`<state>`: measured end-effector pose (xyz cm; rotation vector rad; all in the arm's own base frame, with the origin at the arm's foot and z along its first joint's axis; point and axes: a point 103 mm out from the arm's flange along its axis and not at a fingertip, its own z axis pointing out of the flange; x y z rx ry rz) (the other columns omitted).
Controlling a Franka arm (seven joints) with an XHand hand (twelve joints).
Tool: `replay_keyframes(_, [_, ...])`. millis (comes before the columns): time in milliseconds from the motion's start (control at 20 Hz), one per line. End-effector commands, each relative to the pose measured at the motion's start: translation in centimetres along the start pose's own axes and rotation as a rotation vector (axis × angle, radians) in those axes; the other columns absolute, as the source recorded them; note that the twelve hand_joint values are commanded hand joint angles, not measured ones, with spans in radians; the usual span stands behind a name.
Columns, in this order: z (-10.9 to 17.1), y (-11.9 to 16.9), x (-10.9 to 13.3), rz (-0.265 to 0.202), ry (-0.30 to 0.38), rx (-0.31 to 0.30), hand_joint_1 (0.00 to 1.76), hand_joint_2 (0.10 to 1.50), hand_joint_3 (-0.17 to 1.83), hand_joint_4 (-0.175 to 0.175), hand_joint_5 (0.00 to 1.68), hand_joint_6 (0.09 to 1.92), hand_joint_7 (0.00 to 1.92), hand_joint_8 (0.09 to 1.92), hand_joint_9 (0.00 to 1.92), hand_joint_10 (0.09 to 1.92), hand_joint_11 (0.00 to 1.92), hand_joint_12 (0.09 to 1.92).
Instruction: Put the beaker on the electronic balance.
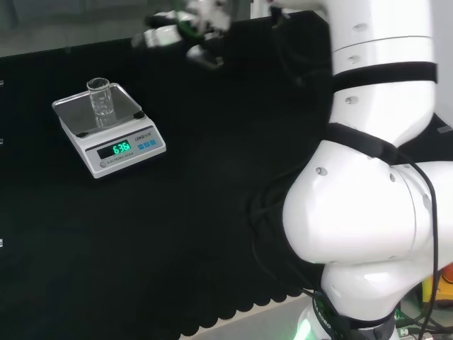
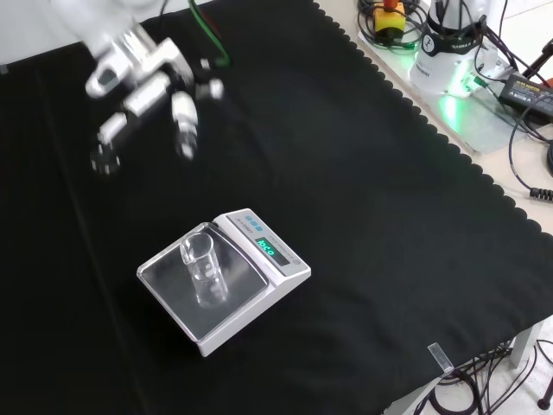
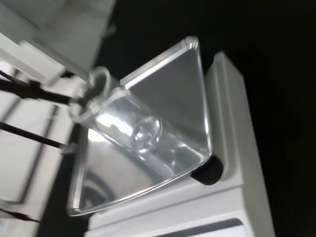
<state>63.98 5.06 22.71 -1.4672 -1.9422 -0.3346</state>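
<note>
Front view shows the beaker standing upright on the steel pan of the electronic balance, apart from the hand, which hangs in the air above the black cloth of the table, beyond the balance and well clear of it. The hand's fingers look relaxed and loosely spread, pointing down toward the cloth, and they hold nothing; nothing lies between them and the glass. In the head view the hand hovers past the far side of the balance, with the beaker below and nearer the camera than the fingers, upright near the middle of the pan, while the balance's green display is lit. From the wrist view the beaker sits on the pan ahead of the palm, its rim toward the camera, seemingly empty. Judging by this, the placing itself is done: the glass rests on the balance unsupported. What seems left, if anything, is for the arm to move fully clear.
</note>
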Motion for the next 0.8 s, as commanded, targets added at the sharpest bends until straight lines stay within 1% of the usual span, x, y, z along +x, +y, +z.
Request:
replay_keyframes(50, [-13.0, -14.5, 0.0, -0.247, 0.319, -0.172, 0.45, 0.76, -0.01, -0.087, 0.30, 0.09, 0.07, 0.85, 0.05, 0.97, 0.00, 1.54])
replay_keyframes(100, [-13.2, -15.2, 0.7, -0.244, 0.315, -0.191, 0.45, 0.76, -0.01, -0.087, 0.31, 0.09, 0.08, 0.85, 0.06, 0.97, 0.00, 1.55])
replay_keyframes(200, [-12.7, -16.2, 2.5, -0.250, 0.326, -0.230, 0.44, 0.77, -0.01, -0.088, 0.34, 0.09, 0.12, 0.87, 0.12, 0.97, 0.05, 1.56])
replay_keyframes(300, [-12.0, -19.9, 2.3, -0.266, 0.353, -0.283, 0.44, 0.77, -0.01, -0.088, 0.35, 0.09, 0.15, 0.88, 0.16, 0.97, 0.08, 1.57])
replay_keyframes(400, [-10.4, -22.3, 3.0, -0.256, 0.371, -0.331, 0.43, 0.78, 0.00, -0.088, 0.37, 0.09, 0.17, 0.89, 0.18, 0.97, 0.09, 1.56])
replay_keyframes(500, [-8.2, -23.6, 4.3, -0.202, 0.374, -0.353, 0.43, 0.78, 0.00, -0.087, 0.38, 0.09, 0.18, 0.89, 0.19, 0.97, 0.10, 1.56])
replay_keyframes(600, [-5.9, -24.0, 6.1, -0.147, 0.365, -0.371, 0.43, 0.79, 0.00, -0.084, 0.39, 0.09, 0.19, 0.89, 0.20, 0.96, 0.11, 1.56])
replay_keyframes(750, [-3.2, -24.0, 9.1, -0.090, 0.348, -0.365, 0.42, 0.79, 0.00, -0.084, 0.41, 0.09, 0.21, 0.89, 0.22, 0.96, 0.12, 1.55])
replay_keyframes(800, [-2.6, -24.2, 9.6, -0.073, 0.336, -0.361, 0.42, 0.80, 0.00, -0.084, 0.41, 0.09, 0.21, 0.89, 0.22, 0.96, 0.13, 1.55])
